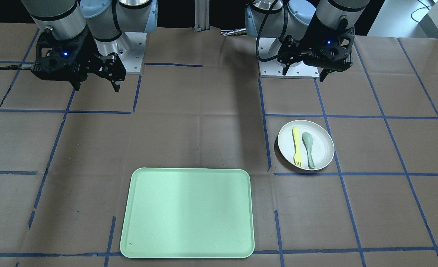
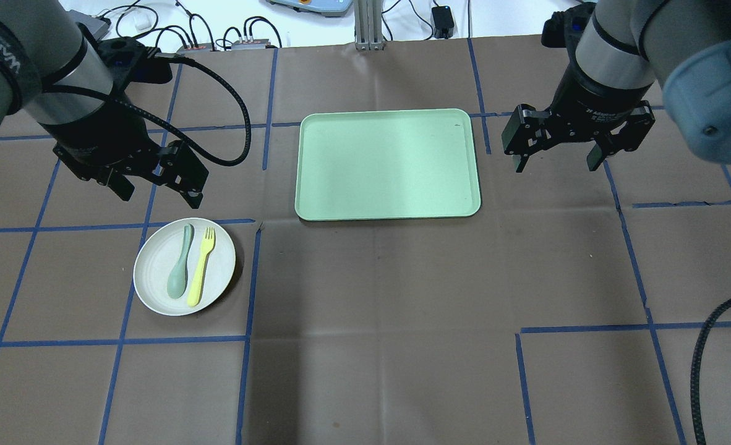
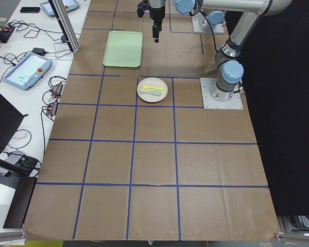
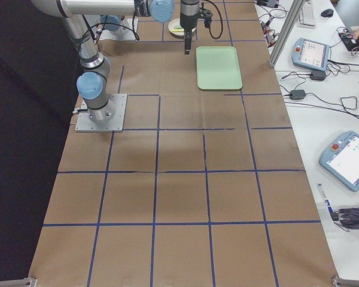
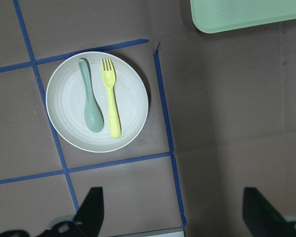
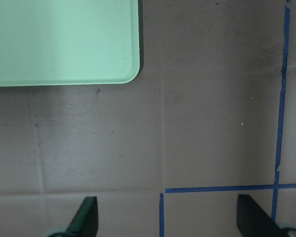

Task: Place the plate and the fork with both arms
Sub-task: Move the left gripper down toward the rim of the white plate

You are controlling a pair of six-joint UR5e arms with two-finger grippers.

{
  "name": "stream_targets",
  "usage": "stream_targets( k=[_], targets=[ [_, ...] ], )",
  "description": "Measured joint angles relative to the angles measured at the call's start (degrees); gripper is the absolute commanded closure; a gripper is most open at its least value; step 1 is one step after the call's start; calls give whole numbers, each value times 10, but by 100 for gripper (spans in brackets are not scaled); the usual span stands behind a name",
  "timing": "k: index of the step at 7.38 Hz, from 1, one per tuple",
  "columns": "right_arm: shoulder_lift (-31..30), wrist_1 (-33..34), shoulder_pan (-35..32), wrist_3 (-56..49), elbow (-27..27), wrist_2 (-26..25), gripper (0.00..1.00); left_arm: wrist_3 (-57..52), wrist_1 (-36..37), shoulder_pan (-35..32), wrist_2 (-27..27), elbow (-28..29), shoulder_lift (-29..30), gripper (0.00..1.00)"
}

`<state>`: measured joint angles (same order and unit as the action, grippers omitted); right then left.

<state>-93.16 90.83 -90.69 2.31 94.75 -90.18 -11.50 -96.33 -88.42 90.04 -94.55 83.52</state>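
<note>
The off-white plate (image 2: pixel 155 272) lies on the brown table on my left side, also in the front view (image 1: pixel 322 146) and the left wrist view (image 5: pixel 64 106). The pale-yellow fork (image 2: pixel 201 267) lies on it, tines pointing away from me, beside a grey-green spoon (image 2: pixel 179 272). The fork also shows in the front view (image 1: pixel 297 146) and the left wrist view (image 5: pixel 110 101). My left gripper (image 2: pixel 160 196) hangs open and empty above the table near the plate. My right gripper (image 2: pixel 555 165) hangs open and empty, to the right of the tray.
A rectangular mint-green tray (image 2: pixel 387 164) lies at the table's middle, far side, with nothing on it; its corner shows in the right wrist view (image 6: pixel 59 39). Blue tape lines mark a grid on the brown paper. Cables and pendants lie beyond the far edge.
</note>
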Motion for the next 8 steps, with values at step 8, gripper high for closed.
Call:
stream_targets(
  k=[8],
  targets=[
    [1, 1, 1, -37, 0, 1, 0, -3, 2, 2, -1, -10, 2, 0]
  ],
)
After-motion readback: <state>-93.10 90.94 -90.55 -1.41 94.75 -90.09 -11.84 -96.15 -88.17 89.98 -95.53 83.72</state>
